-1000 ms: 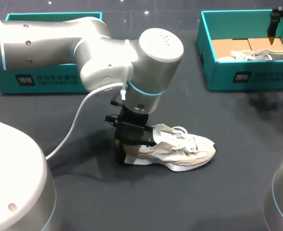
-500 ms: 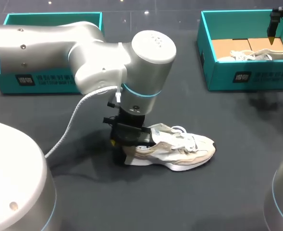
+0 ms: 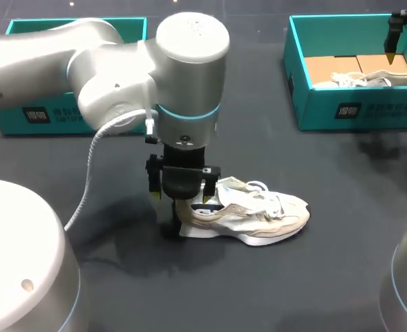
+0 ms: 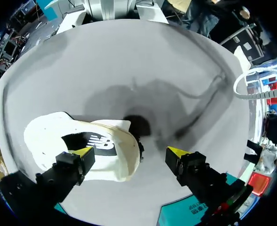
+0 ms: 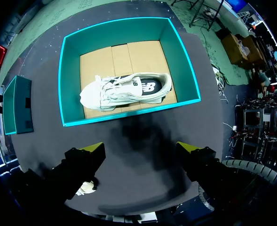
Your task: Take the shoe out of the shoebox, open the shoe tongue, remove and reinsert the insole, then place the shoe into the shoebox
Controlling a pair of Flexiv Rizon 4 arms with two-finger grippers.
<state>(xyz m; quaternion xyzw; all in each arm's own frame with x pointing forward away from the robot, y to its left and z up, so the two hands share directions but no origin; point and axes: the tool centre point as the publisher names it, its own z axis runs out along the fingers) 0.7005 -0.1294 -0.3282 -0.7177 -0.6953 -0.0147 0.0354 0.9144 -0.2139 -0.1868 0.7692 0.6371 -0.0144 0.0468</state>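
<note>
Lying on its sole on the dark table [image 3: 314, 277], the white shoe [image 3: 258, 214] serves as the reference point. Its toe points toward the right arm's side, and its heel lies under the left arm [image 3: 120, 83].

Left fingers [image 4: 82, 154]: directly above the shoe's heel, pointing down and spread open. In the left wrist view one yellow tip sits over the shoe's dark opening. The other sits over bare table behind the heel, so the heel wall stands between them. Whether either tip touches the shoe cannot be told; nothing is gripped.

Shoebox [image 3: 396, 111]: teal and open-topped, well apart from the shoe, beyond its toe end toward the table's far edge. A second shoe [image 3: 372, 79] lies inside on the brown cardboard floor.

Right fingers [image 5: 95, 151]: well apart from the shoe, hanging up by the shoebox. They are spread open and hold nothing, as the right wrist view shows.

Teal box [image 3: 13, 114]: beyond the shoe's heel end and well apart from it, partly hidden by the left arm.
</note>
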